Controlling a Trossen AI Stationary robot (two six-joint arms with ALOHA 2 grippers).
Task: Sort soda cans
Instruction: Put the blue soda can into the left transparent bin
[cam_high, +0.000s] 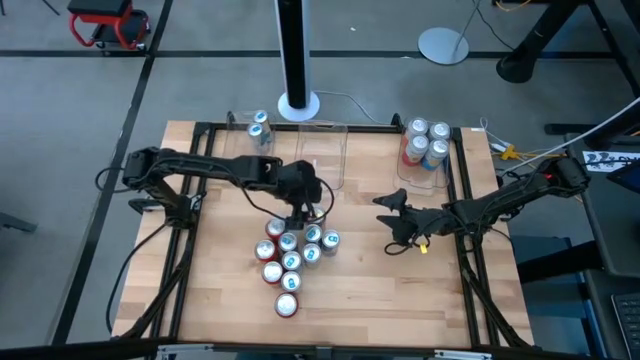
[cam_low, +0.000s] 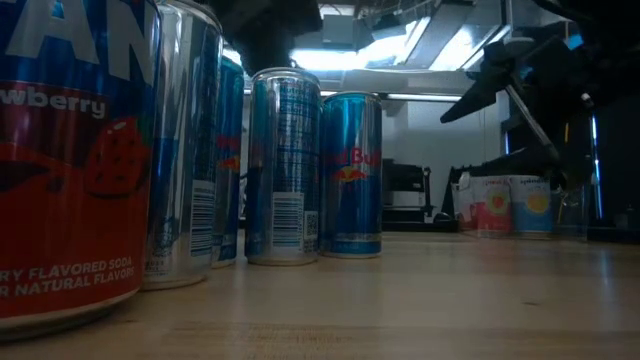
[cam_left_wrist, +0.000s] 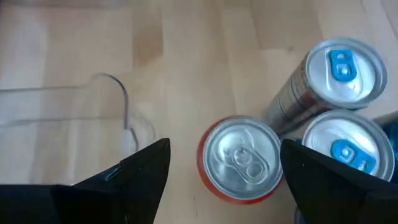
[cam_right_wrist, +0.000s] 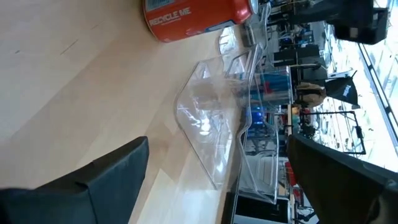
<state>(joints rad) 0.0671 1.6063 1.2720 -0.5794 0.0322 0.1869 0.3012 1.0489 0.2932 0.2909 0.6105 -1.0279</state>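
Sorting partly done. Left bin, at 11 o'clock, holds 2 cans; middle bin, at 12 o'clock, looks empty, though clear walls hide little. Left gripper, jaws apart, straddles a red can atop the central cluster of roughly 9 unsorted cans. Right gripper, jaws apart, waits at 3 o'clock. Right bin, at 1 o'clock, holds 4 cans.

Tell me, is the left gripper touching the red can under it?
Apart. The left wrist view shows bare wood between the left finger and the red can.
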